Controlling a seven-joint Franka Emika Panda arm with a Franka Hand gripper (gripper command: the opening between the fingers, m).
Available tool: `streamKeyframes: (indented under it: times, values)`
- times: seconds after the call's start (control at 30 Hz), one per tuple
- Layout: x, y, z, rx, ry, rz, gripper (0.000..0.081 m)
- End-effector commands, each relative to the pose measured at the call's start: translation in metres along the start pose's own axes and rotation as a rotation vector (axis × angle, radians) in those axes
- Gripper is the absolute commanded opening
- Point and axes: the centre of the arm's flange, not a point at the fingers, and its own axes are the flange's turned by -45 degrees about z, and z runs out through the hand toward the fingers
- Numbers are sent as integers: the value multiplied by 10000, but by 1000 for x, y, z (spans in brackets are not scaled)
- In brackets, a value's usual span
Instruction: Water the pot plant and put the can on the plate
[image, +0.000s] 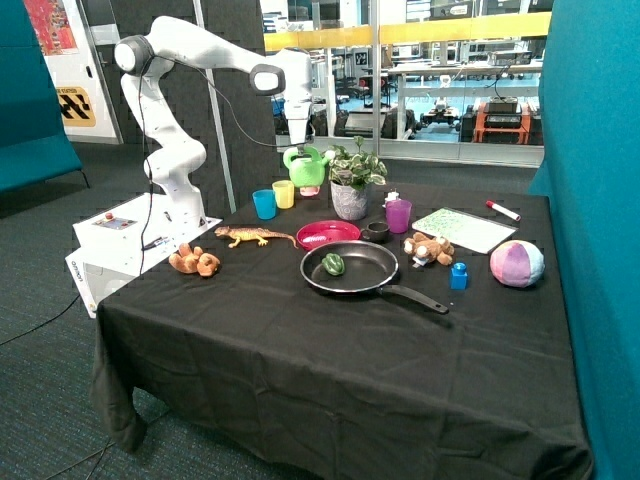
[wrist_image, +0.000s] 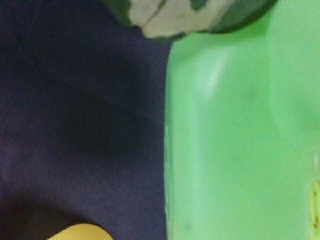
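Observation:
The lime-green can (image: 306, 166) hangs in the air from my gripper (image: 299, 147), which is shut on its top. The spout points toward the pot plant (image: 354, 170), whose grey pot (image: 349, 202) stands right beside it. In the wrist view the can (wrist_image: 240, 130) fills one side, with variegated leaves (wrist_image: 185, 12) at the edge; the fingers themselves are hidden there. The red-pink plate (image: 328, 233) lies on the black cloth in front of the pot and holds nothing.
A black frying pan (image: 350, 268) holding a green item lies in front of the plate. A yellow cup (image: 284, 194) and a blue cup (image: 264, 204) stand by the can. A dark bowl (image: 377, 231), a purple cup (image: 398, 215), a toy lizard (image: 255, 236) and plush toys are nearby.

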Motion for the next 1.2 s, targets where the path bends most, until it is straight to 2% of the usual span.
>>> streamKeyframes:
  times: [0.0, 0.47, 1.17]
  values:
    - [-6, 2, 0, -35, 34, 51, 0]
    - [-10, 10, -3, -35, 34, 320, 0]
    - [-39, 58, -2, -32, 37, 1998, 0]
